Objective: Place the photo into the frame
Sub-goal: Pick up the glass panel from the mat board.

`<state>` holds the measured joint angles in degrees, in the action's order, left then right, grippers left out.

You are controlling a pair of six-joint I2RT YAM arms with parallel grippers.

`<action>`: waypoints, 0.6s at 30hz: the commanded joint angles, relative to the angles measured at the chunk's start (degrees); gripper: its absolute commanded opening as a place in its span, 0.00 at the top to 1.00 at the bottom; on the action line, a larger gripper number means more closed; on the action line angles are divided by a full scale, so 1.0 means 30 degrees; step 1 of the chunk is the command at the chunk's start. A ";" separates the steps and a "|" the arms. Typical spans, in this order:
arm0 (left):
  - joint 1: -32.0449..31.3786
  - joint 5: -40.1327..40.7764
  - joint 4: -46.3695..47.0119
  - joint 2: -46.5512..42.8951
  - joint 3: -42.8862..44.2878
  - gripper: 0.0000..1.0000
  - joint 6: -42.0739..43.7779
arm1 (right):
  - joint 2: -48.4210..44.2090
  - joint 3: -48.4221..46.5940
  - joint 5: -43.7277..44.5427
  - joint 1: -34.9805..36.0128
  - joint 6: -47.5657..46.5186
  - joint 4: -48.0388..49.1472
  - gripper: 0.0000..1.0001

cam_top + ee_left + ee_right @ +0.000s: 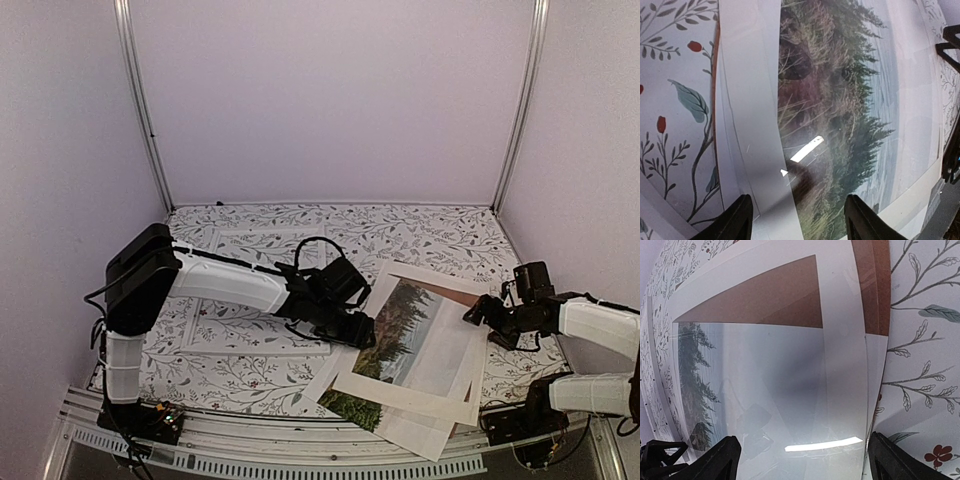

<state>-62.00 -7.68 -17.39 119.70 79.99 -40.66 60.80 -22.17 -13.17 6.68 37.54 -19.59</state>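
Note:
The photo (410,330), a landscape print with dark conifers and pale sky, lies tilted at front right under a white mat (425,402) and on top of a brown backing board (455,293). The frame (260,231), a narrow white border with a clear pane, lies flat at centre left under my left arm. My left gripper (355,335) is open over the photo's left margin; its wrist view shows the print (840,100) between its spread fingers. My right gripper (480,315) is open at the stack's right edge, over the pale sky part (765,380).
The floral tablecloth (420,235) covers the table. The stack's near corner reaches the table's front edge (300,440). White walls and metal posts (520,100) enclose the back and sides. The mat's window shows brown board (770,300).

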 commanded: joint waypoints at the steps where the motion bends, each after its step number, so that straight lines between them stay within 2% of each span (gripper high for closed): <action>1: -0.0267 0.0219 0.0205 0.0580 -0.0123 0.36 -0.0368 | -0.0054 0.0389 -0.0867 -0.0042 0.0259 0.0288 0.09; 18: -0.0243 -0.0294 0.0723 0.0994 -0.0676 0.39 -0.0374 | -0.0512 -0.0432 -0.2129 -0.0050 0.0583 0.0881 0.22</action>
<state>-62.00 -7.57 -14.41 120.09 79.33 -41.65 60.47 -21.89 -15.05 6.31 38.50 -18.74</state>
